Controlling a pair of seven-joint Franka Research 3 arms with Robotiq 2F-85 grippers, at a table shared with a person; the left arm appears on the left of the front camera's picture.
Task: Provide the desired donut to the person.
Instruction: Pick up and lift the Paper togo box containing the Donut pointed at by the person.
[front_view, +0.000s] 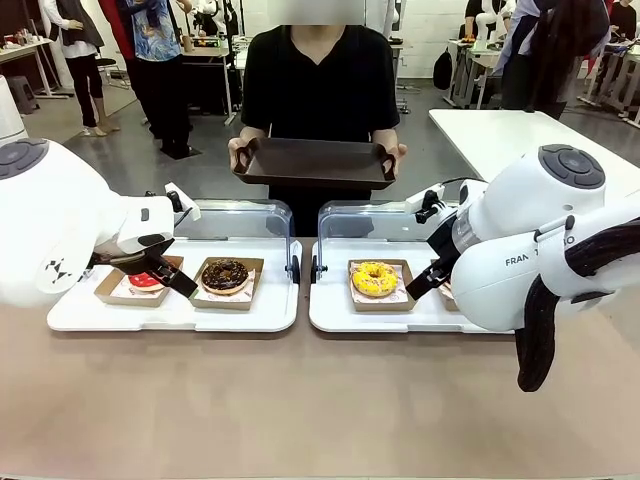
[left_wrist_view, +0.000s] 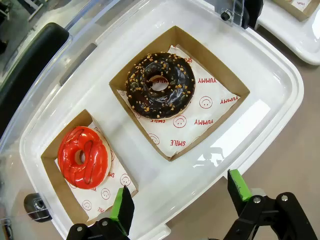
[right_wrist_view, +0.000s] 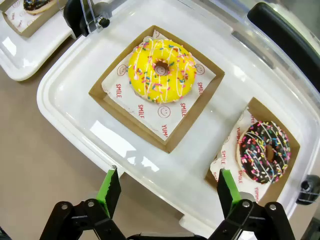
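**Left gripper** (left_wrist_view: 180, 192): jaws apart, nothing between the green pads. It hangs over the near edge of the left white tray (left_wrist_view: 280, 100). The red-glazed donut (left_wrist_view: 82, 156) is closest to it, and the chocolate nut donut (left_wrist_view: 160, 85) lies beyond.

**Right gripper** (right_wrist_view: 169, 184): jaws apart, empty. It hangs over the near edge of the right white tray (right_wrist_view: 65, 95), which holds the yellow sprinkled donut (right_wrist_view: 161, 70) and the chocolate sprinkled donut (right_wrist_view: 264, 150).

**Donuts, four:** each lies flat on printed paper in its own open card box (left_wrist_view: 217, 69). None is lifted.

**Person** (front_view: 320, 90): stands at the far side, holding a dark tray (front_view: 313, 163) level in both hands behind the raised clear lids (front_view: 235, 215). Neither hand points, so the wanted donut cannot be told.

**Handling note (judgement):**
- Settle the choice first, then send only the arm on that donut's side.
- Grip the box by a side wall rather than the glaze, which would likely smear or crack.
- Lift straight up and keep the box level.
- Carry it over the lid, not through it.
- Set it down on the dark tray before letting go.
- The other arm is best left clear of the middle.

**Surface:** brown table top (front_view: 300, 400), matt, with the two white trays side by side and just apart.

**Room:** grey floor, a white table (front_view: 520, 135) at the right, and other people standing farther off.
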